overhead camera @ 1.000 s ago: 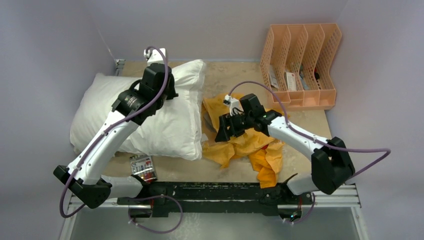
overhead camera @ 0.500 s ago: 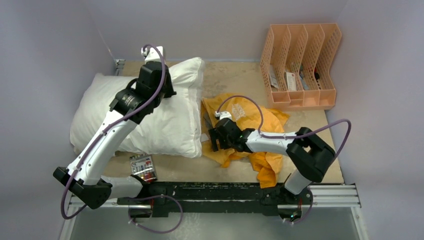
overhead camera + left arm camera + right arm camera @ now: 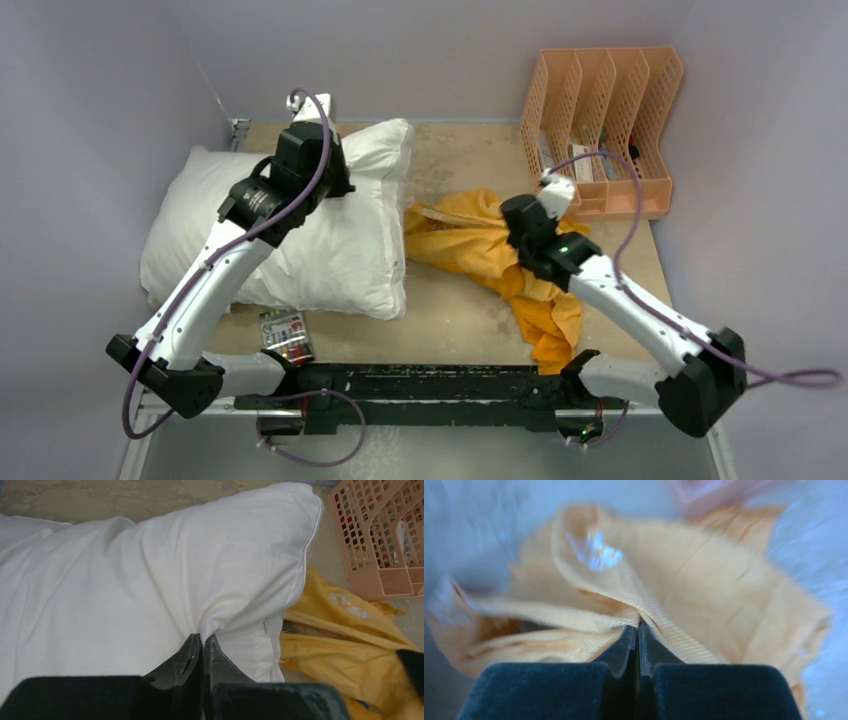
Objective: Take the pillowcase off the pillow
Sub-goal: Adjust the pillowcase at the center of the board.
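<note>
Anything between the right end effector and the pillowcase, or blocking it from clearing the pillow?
Nothing visible. The right end effector pinches the pillowcase, which lies beside the pillow, not around it.

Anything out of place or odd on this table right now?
Nothing is damaged or spilled. The pillowcase, pinched by the right gripper, lies crumpled beside the pillow, one end trailing to the near edge of the table. A small colourful packet sits loose by the pillow's near corner.
</note>
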You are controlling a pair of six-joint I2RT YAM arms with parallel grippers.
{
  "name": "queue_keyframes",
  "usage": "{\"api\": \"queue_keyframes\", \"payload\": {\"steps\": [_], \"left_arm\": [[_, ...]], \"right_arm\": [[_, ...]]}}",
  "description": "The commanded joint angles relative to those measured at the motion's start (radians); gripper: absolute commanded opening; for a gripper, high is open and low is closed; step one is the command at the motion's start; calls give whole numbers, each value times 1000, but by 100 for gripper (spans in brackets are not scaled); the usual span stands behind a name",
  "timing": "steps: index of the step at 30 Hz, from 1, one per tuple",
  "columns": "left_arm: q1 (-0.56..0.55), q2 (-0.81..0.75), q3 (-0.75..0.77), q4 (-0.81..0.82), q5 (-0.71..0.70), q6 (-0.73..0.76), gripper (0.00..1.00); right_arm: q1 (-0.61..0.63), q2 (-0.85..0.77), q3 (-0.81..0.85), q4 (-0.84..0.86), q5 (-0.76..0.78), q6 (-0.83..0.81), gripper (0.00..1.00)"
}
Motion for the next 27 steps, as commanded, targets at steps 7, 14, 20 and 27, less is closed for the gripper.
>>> {"api": "queue_keyframes", "payload": {"steps": [7,14,20,27], "left_arm": [[30,7,-29,122,87,30,0],[30,104,-23,195,247,13,0],[-29,243,8,284,339,-23,0],[-112,479,255,210,301,29,0]], "right_arm": [[-225,-243,431,-89,307,-500,0],[-225,-220,546,58,410,-831,0],[-225,-254,353,-393,278,-234,0],[-231,-303,-87,-417,0,225,1]]}}
